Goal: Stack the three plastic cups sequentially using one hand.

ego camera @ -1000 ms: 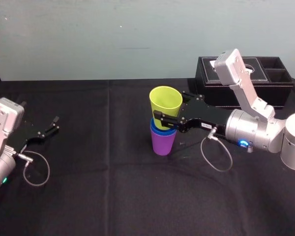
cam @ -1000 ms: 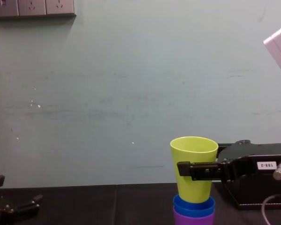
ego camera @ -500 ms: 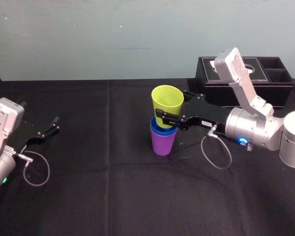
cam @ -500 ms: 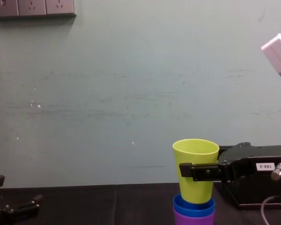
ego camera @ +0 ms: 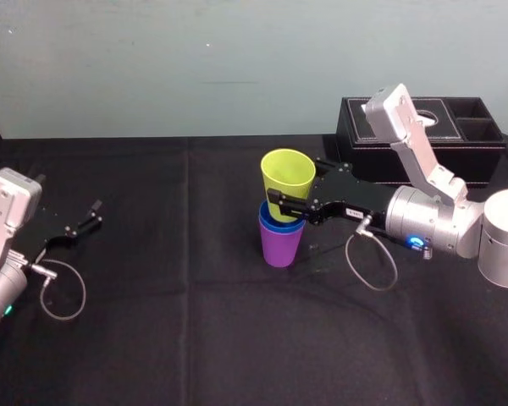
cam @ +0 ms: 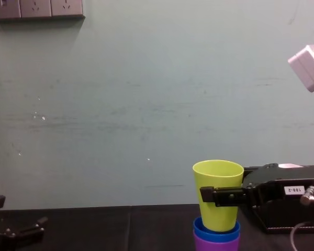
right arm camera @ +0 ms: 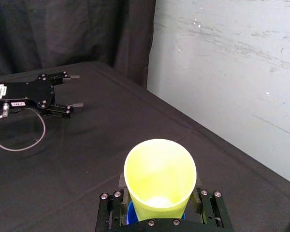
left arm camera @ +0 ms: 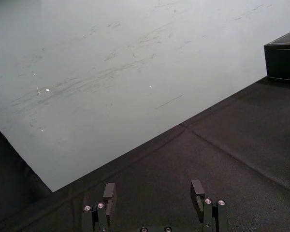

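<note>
Here's the stack, just right of centre in the head view: the purple cup [ego camera: 280, 247] stands upright on the black desk [ego camera: 195, 338], and the blue cup [ego camera: 279, 226] sits nested inside it, only its rim band showing above the purple lip. The yellow-green cup [ego camera: 287, 182] is upright with its base dipped into the blue cup's mouth, most of its body standing clear above. From the right wrist view, the yellow-green cup is empty, its pale bottom visible. The right gripper [ego camera: 289, 196] reaches in from the right of the frame, and its fingers are clamped on the yellow-green cup's wall, one on each side, about mid-height. A small white label [cam: 290, 190] sits on that gripper's black body at the lower right of the chest view, and its print appears to read 188-2. Over at the left edge of the head view, the left gripper [ego camera: 94, 213] hovers above the desk, well apart from the cups, its fingers spread and holding nothing. At the upper right of the head view, a black tissue box [ego camera: 423, 139] sits behind the right arm with something white showing in its middle opening. I can't tell what its darker side compartments hold. A row of wall sockets [cam: 36, 9] sits in the upper left of the chest view.
</note>
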Available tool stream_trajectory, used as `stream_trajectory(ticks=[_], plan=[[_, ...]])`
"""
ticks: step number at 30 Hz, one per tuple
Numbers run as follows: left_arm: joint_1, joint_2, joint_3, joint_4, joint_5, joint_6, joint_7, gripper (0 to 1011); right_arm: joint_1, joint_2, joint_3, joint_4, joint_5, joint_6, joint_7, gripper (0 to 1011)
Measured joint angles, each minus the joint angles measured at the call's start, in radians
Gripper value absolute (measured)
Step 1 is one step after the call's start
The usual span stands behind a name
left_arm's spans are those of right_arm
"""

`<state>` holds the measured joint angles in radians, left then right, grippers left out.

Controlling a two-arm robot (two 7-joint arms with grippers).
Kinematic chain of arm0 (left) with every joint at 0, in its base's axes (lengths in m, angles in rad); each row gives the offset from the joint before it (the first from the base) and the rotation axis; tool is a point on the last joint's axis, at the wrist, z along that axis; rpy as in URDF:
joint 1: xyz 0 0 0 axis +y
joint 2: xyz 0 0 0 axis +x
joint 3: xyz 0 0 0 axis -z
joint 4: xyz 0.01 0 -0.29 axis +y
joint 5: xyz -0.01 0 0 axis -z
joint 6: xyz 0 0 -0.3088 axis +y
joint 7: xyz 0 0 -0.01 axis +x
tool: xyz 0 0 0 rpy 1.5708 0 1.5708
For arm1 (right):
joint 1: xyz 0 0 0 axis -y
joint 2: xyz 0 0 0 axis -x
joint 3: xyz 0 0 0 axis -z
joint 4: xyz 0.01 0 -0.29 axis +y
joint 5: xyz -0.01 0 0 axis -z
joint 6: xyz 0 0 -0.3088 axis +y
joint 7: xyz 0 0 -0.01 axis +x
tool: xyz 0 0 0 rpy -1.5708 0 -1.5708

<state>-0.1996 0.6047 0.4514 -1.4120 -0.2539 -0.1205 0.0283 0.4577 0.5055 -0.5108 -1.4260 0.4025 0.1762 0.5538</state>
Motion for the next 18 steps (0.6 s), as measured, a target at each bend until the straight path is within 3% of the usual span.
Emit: stream_trajectory(ticks=[18], plan=[[0.000, 0.000, 0.000, 0.000, 0.000, 0.000, 0.000, 1010, 0.004, -0.009, -0.011, 0.029, -0.006, -0.006, 0.012, 731]])
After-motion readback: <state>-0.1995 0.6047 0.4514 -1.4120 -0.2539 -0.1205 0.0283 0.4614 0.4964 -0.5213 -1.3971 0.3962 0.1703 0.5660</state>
